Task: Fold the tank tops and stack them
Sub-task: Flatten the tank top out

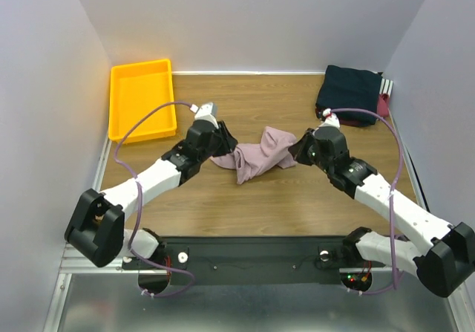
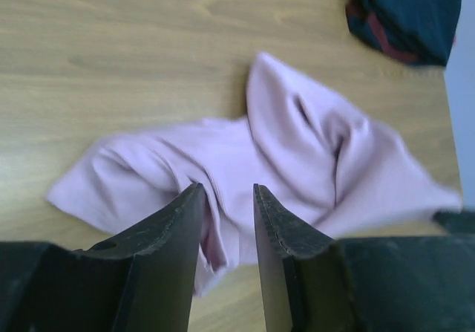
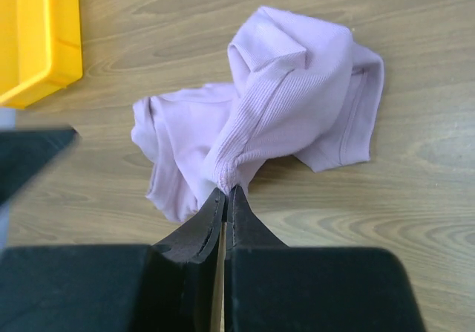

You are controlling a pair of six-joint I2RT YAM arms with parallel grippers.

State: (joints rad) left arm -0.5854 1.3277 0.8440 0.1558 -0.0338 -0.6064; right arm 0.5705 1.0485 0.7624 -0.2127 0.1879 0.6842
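The top external camera sits high behind the two arm bases and looks down and forward over the whole wooden table (image 1: 245, 206), from the yellow tray (image 1: 141, 98) at far left to the folded navy tank top (image 1: 349, 87) at far right. The left wrist camera rides just behind the left gripper (image 2: 226, 191), close above the tabletop, facing rightward across the pink tank top (image 2: 297, 154) toward the folded navy tank top. The right wrist camera looks past the right gripper (image 3: 225, 192), equally close, facing leftward toward the yellow tray. All three views share the pink tank top, which the wrist views see from opposite sides
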